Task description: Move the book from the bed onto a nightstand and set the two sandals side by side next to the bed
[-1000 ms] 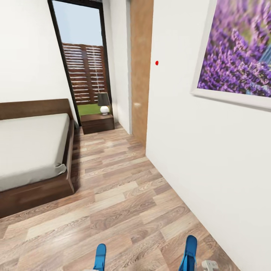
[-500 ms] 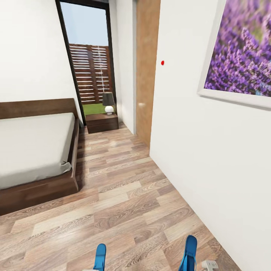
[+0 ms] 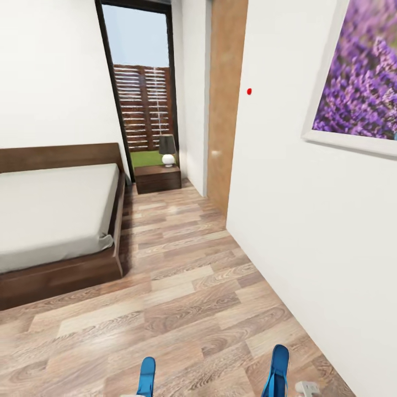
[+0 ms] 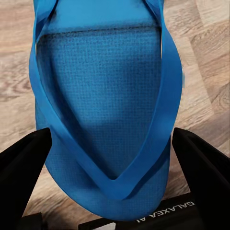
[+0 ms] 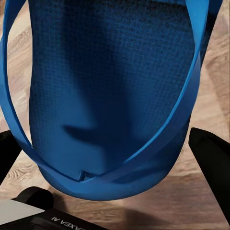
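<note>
Sandals (image 4: 103,110) (image 5: 110,96) clamped in left gripper (image 4: 110,158), right gripper (image 5: 110,167).

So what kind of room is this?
A bedroom, most likely: a low bed, a nightstand with a lamp beside it, and a picture on the wall.

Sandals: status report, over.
Left gripper shut on left sandal; right gripper shut on right sandal. Bed ahead-left, nightstand beyond. Floor path open.
</note>
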